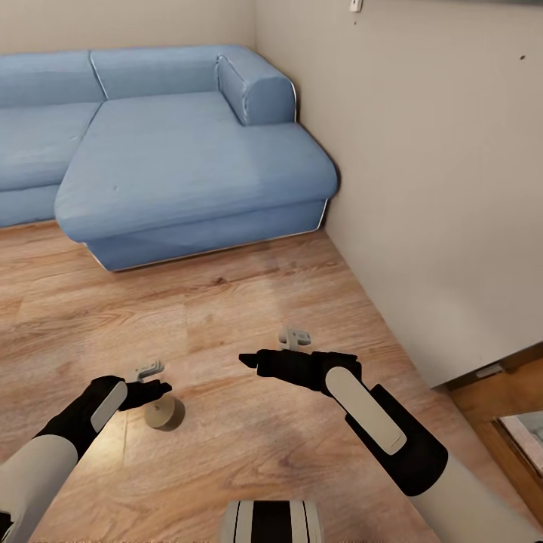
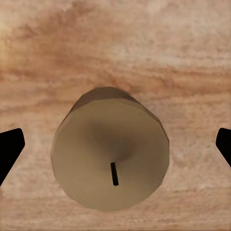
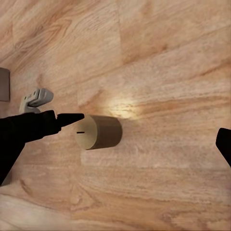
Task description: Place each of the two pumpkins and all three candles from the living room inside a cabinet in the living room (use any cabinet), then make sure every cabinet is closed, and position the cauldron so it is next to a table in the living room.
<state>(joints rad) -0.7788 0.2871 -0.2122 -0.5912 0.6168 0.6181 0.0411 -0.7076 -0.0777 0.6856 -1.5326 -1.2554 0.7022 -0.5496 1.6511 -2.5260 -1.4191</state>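
1 candle [image 1: 164, 412] stands upright on the wood floor [image 1: 226, 317]. It is a short grey-beige stub with a small black wick on top. The left end effector [image 1: 154, 391] hangs right over it. In the left wrist view the candle [image 2: 110, 151] sits between the 2 black fingertips [image 2: 9, 149], which are spread wide at each side and do not touch it. So the left end effector is released and holds nothing.

The right end effector [image 1: 253, 360] hovers over the floor, near the candle and off to its right. In the right wrist view the candle [image 3: 98, 132] stands on the floor [image 3: 159, 72], and the black tip of the left end effector [image 3: 67, 119] reaches over its top. The right arm's own fingertip [image 3: 224, 144] shows far out at the picture's edge, so the right end effector looks released too, with nothing in it.

A big blue sofa [image 1: 173, 158] fills the far corner of the floor. A beige wall [image 1: 422, 173] runs along the floor's right edge.
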